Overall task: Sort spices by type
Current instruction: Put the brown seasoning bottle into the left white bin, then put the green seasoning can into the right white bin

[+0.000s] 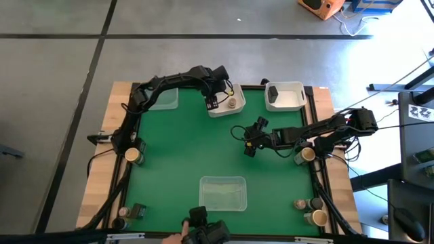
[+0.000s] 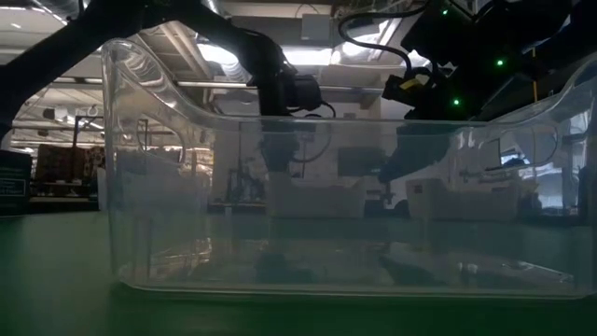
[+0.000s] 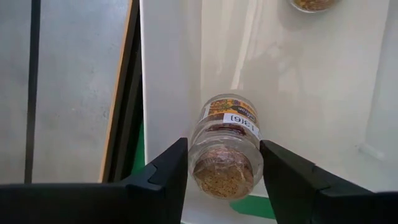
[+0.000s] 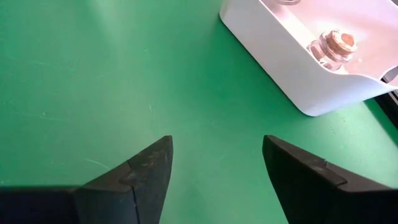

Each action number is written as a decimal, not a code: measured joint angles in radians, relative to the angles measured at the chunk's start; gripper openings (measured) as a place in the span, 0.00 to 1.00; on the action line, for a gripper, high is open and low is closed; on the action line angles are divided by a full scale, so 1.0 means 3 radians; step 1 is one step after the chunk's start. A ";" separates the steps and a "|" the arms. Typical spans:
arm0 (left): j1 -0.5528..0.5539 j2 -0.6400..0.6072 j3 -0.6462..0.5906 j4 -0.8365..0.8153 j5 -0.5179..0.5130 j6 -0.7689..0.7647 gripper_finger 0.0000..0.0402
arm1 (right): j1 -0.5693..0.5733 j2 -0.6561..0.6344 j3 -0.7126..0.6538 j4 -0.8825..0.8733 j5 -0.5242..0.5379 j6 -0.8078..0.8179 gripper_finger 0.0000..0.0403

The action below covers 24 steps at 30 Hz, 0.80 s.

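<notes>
A clear glass spice jar (image 3: 225,146) with a printed label sits between the left gripper's (image 3: 224,180) fingers, over the white tray (image 1: 218,108) at the table's far edge. A second jar (image 1: 232,104) with a tan top stands in that tray. A dark object lies in the other white tray (image 4: 292,74). More jars stand at the table's sides: several on the left (image 1: 133,155), one on the right (image 1: 306,154), several at the near right corner (image 1: 308,207).

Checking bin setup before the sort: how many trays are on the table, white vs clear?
White trays: 2
Clear trays: 2
Total: 4
</notes>
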 joint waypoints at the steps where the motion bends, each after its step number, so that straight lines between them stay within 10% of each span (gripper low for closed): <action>1: 0.0000 0.0001 0.0000 -0.0001 -0.0001 0.0005 0.44 | 0.0000 0.0000 0.0000 0.0000 0.0000 0.0000 0.62; 24: -0.0260 -0.0832 -0.0001 -0.0250 -0.0014 -0.0219 0.60 | 0.0000 0.0001 -0.0003 0.0001 0.0034 -0.0001 0.62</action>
